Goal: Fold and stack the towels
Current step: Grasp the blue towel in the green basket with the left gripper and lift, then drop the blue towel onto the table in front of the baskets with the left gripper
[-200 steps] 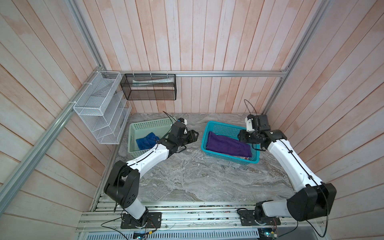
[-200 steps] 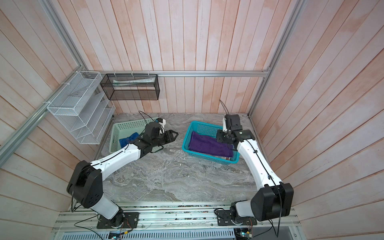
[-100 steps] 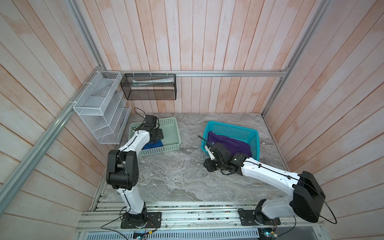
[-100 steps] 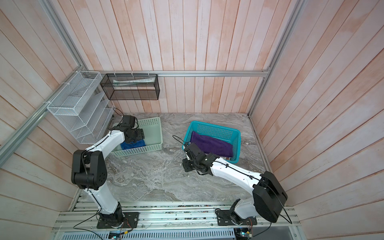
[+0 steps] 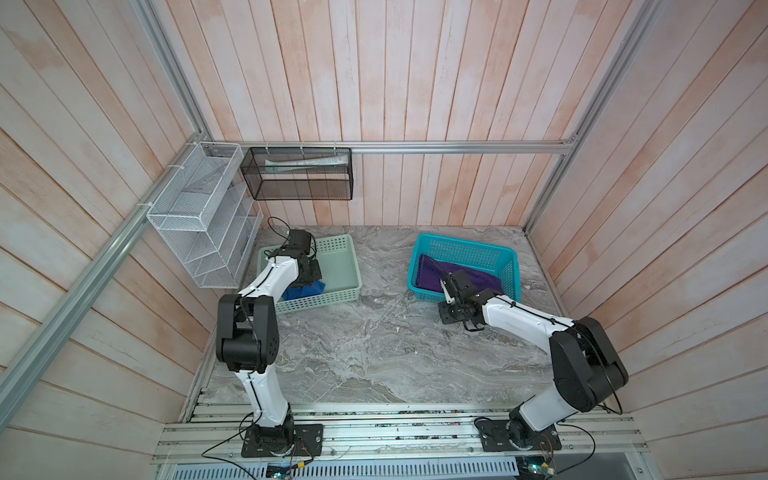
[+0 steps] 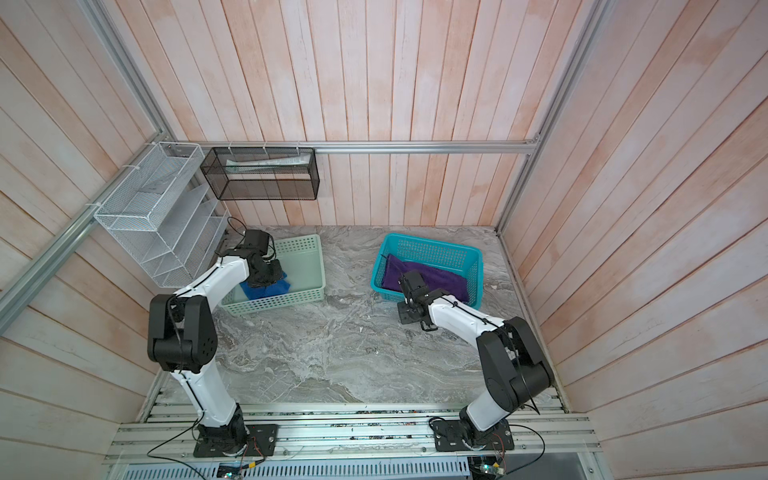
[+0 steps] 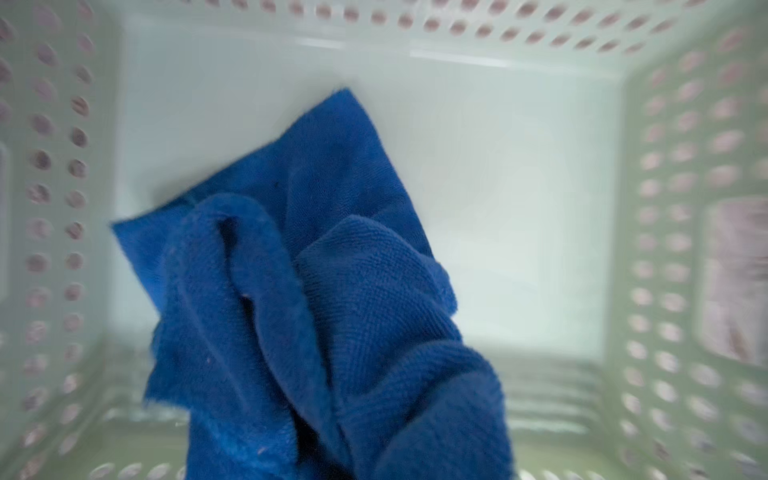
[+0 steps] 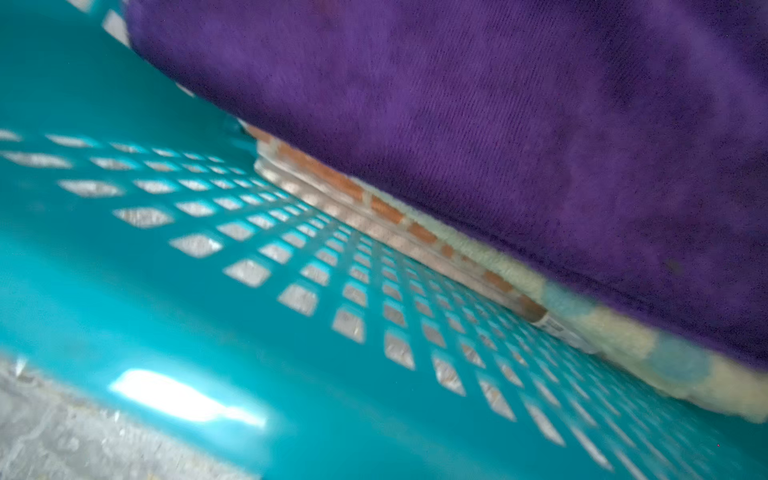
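The left gripper (image 5: 309,276) (image 6: 264,276) is down inside the mint basket (image 5: 316,301) (image 6: 291,301) (image 7: 685,249), jaws together on the blue towel (image 5: 311,289) (image 6: 270,287) (image 7: 332,291). In the left wrist view the towel bunches up toward the camera from the basket floor; the fingers themselves are out of frame. The right gripper (image 5: 446,311) (image 6: 405,311) hangs low over the table (image 5: 374,353), just outside the near wall of the teal basket (image 5: 465,251) (image 6: 432,253) (image 8: 208,291). How far its jaws stand apart I cannot tell, and nothing shows in them. That wall lies between it and the purple towel (image 5: 432,274) (image 6: 440,278) (image 8: 498,124), which lies flat in the teal basket on top of an orange towel (image 8: 386,210) and a pale-yellow towel (image 8: 615,332), whose edges show only in the right wrist view. A white rack (image 5: 199,216) and a black mesh bin (image 5: 299,183) hang on the walls behind. Half a second ago the left gripper was already over the blue towel; the right gripper was farther left, off the teal basket's near-left corner, and has since drawn back along the near wall.
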